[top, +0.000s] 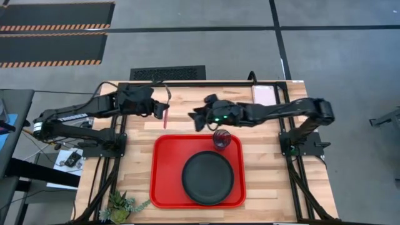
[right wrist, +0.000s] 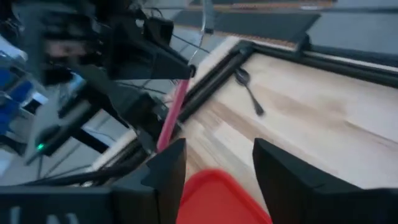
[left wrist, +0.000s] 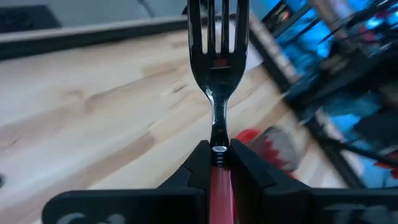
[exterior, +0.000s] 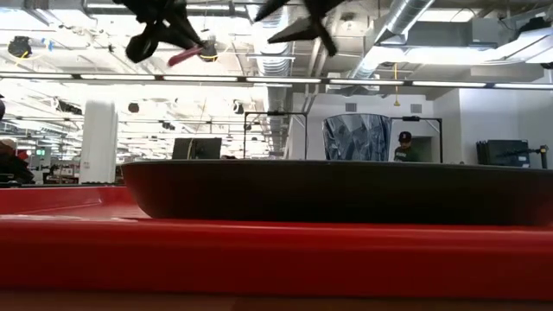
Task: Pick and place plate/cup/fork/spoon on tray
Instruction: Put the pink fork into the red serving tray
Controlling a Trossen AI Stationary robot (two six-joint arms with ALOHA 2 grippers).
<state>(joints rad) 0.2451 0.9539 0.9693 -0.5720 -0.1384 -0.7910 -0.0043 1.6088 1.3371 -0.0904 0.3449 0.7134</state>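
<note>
My left gripper (top: 160, 110) is shut on the red-handled fork (top: 166, 107), high above the wood table beyond the red tray's (top: 164, 187) far left corner. My right gripper (top: 195, 119) is open and empty, in the air just past the tray's far rim; it also shows in its own wrist view (right wrist: 214, 168). The black plate (top: 207, 177) lies flat in the tray. The dark-tinted cup (top: 222, 139) stands upright in the tray's far right corner. The dark spoon (right wrist: 249, 91) lies flat on the wood near the table's frame. My left gripper pinches the fork's red handle (left wrist: 218, 175) between its two fingers, close to where the metal neck begins. The fingers come level from the table's left and lie across the fork. The fork is lifted clear, its tines (left wrist: 216, 28) toward the far edge, its handle end (top: 165, 125) toward the tray.
A pale pinkish pad (top: 265, 95) lies at the far right of the table. A small plant (top: 120, 205) stands at the near left corner. Bare wood lies left and right of the tray. People show in the room behind the table.
</note>
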